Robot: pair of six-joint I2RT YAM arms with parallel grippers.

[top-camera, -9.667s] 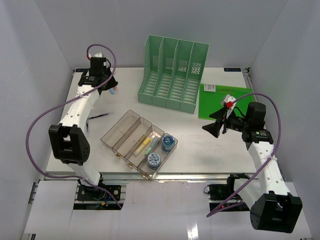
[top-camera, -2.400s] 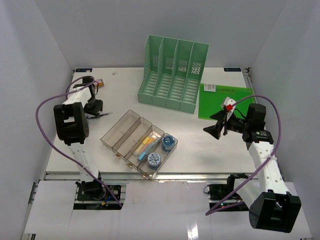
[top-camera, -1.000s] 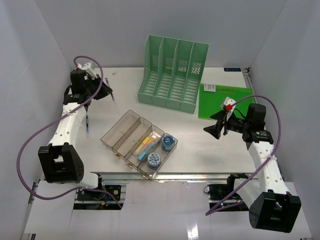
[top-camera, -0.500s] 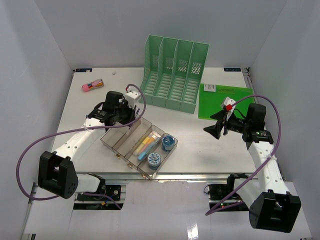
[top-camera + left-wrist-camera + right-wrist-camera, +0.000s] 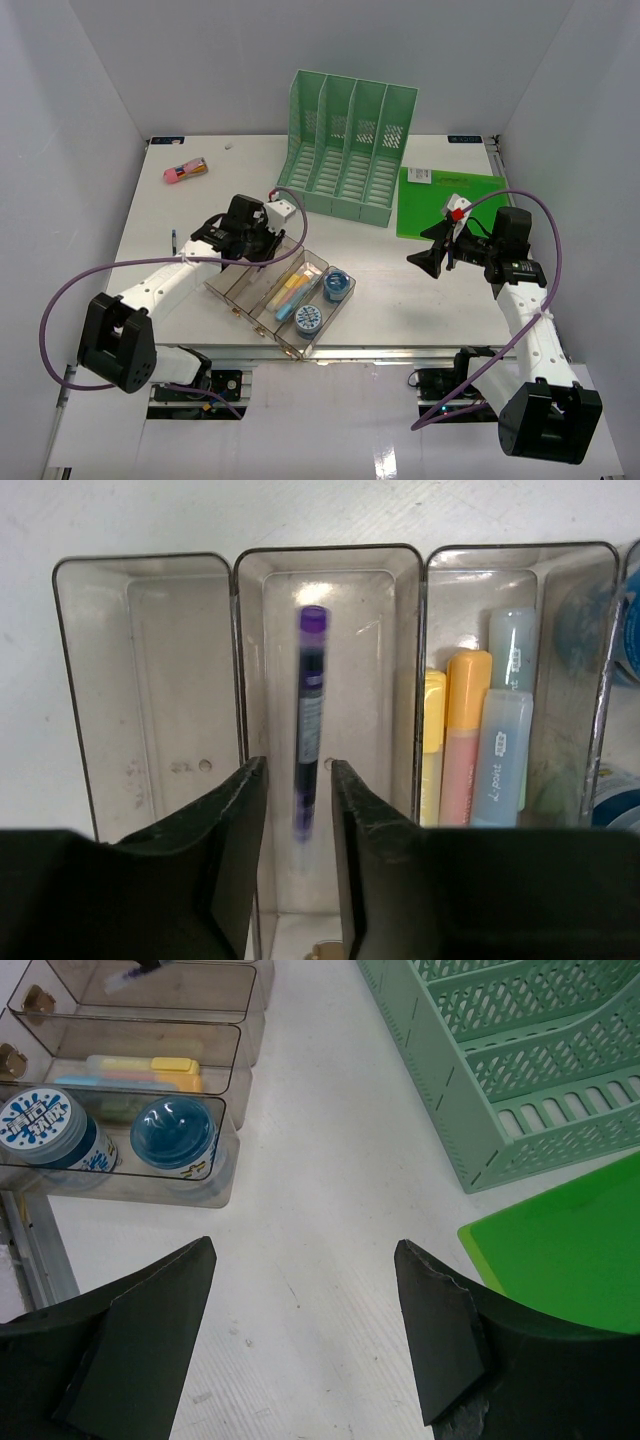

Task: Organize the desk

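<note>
Desk [image 5: 400,290] | lies under right fingers [image 5: 150,1320], spread wide; left fingers [image 5: 225,850] narrowly parted above purple pen [image 5: 310,710] in clear tray [image 5: 236,680]

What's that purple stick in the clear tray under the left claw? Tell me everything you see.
A slim purple pen, plastic by the look, with a rounded purple cap, dark barrel and pale label band; its lower end is blurred. It lies lengthwise, alone, in one compartment of the clear tray, next to the one holding highlighters. The left claw hangs over it, jaws apart, not gripping it.
</note>
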